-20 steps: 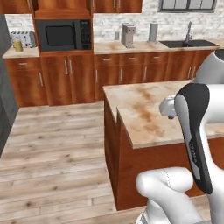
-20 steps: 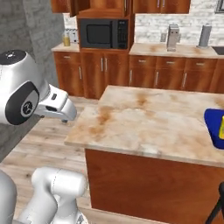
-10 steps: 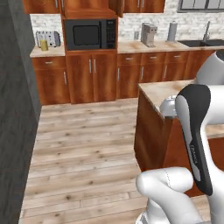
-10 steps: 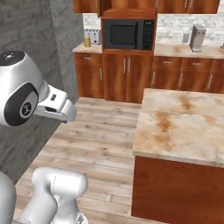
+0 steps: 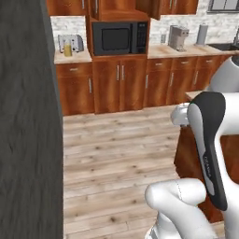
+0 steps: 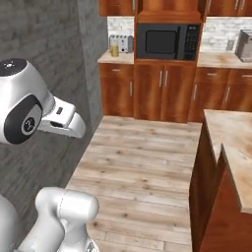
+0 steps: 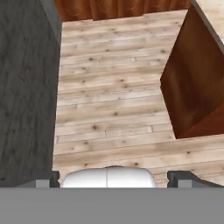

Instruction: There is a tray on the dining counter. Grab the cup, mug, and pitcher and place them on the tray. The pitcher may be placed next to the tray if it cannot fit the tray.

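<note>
Facing the back wall, the base looks across bare wood floor (image 5: 116,154) — a search pose, I judge. The hand (image 7: 113,177) hangs released, holding nothing, tips wide at the view's bottom. A glass with yellow liquid (image 5: 68,48) by the toaster (image 6: 121,43) may be the pitcher; it's too small to confirm. The island counter (image 6: 231,147) is cut off at right.

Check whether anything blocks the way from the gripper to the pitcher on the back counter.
Nothing visible does. The open gripper points at bare wood floor, which runs to the cabinets under the pitcher by the toaster. Grey wall flanks the left, dining counter the right.
</note>
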